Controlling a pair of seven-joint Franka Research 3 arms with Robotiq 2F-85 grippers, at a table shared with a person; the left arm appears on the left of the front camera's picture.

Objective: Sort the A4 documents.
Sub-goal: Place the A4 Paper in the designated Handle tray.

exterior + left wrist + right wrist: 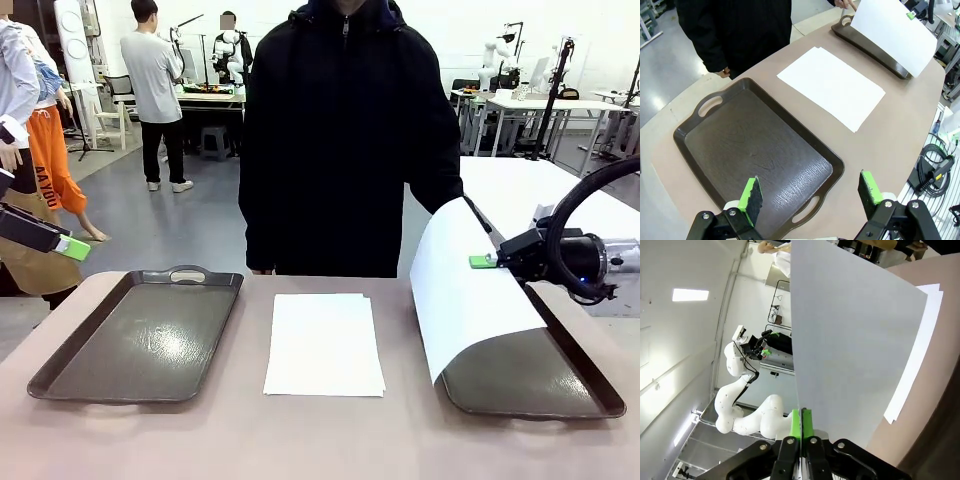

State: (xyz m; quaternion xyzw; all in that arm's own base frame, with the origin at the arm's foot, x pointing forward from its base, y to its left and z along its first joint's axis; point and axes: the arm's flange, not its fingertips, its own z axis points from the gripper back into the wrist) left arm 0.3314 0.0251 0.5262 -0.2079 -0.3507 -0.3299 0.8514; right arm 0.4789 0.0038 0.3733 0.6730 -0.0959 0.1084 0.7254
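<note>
Over table (320, 440), sheet (465, 300) in right gripper (483, 262)

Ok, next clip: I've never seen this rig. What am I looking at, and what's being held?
A robot with two white arms works at a table, each arm ending in a two-finger gripper with green pads. The front view looks across the table at a person. The other two pictures come from cameras on each wrist, looking along that gripper. On the table lie a dark left tray, a dark right tray and a stack of white sheets between them. The right gripper is shut on one sheet, curved above the right tray. The left gripper hangs open near the left tray.
</note>
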